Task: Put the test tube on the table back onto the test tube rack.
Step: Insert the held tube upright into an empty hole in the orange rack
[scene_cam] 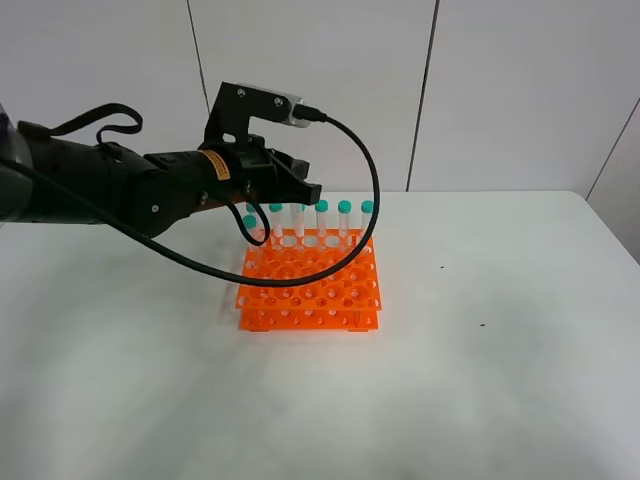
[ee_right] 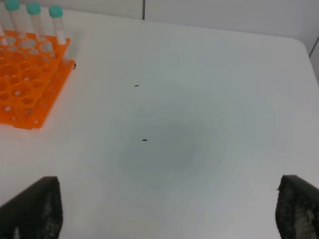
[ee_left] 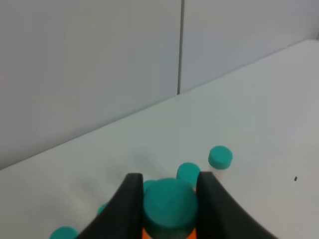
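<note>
Matte white table (scene_cam: 480, 390), round-holed orange rack (scene_cam: 300, 318)

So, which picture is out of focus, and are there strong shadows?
Left wrist view: the test tube cap in the left end effector is blurred, too near the lens. Right wrist view: sharp table, with one soft grey shadow in the middle. Exterior high view: sharp, even light, faint shadow under the test tube rack.

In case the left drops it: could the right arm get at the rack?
Probably yes: only bare table lies between the open right tool and the rack; the left tool crowds the back row.
</note>
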